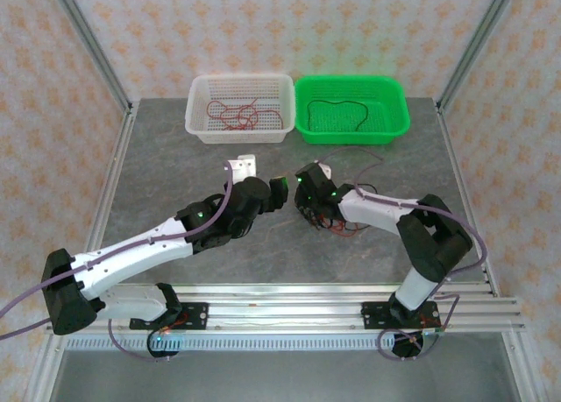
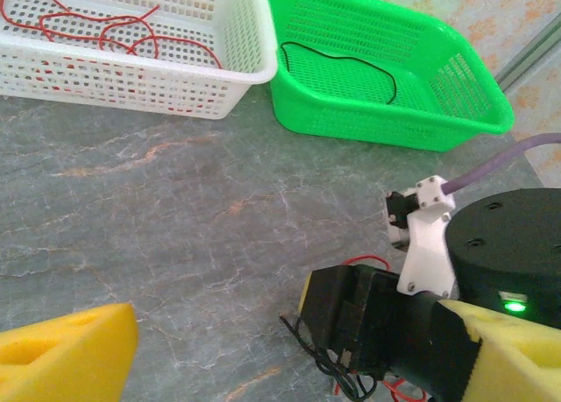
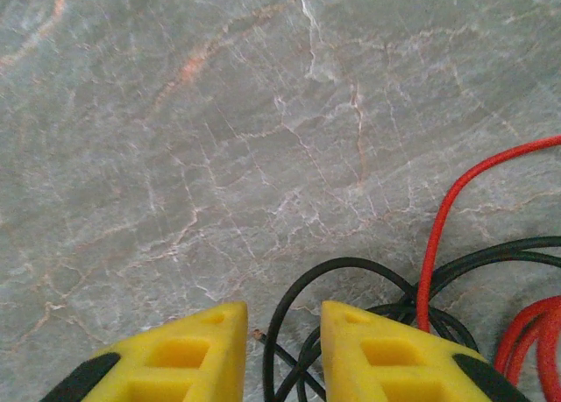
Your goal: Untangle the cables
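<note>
A tangle of thin red and black cables [image 1: 340, 224] lies on the table under my right gripper [image 1: 308, 215]. In the right wrist view its yellow fingers [image 3: 188, 354] stand apart, straddling black cable loops [image 3: 289, 319] without pinching them; a red cable [image 3: 438, 236] curves off to the right. My left gripper [image 1: 279, 192] hovers just left of the right one, open wide with nothing between its yellow pads [image 2: 66, 354]. From the left wrist, the right gripper [image 2: 372, 319] sits over black cable ends [image 2: 320, 349] and a red loop [image 2: 368, 261].
At the back stand a white basket [image 1: 200, 126] holding red cables [image 1: 235, 113] and a green basket [image 1: 396, 122] holding one black cable [image 1: 337, 113]. Frame posts rise at the back corners. Bare marble table lies between the baskets and the grippers.
</note>
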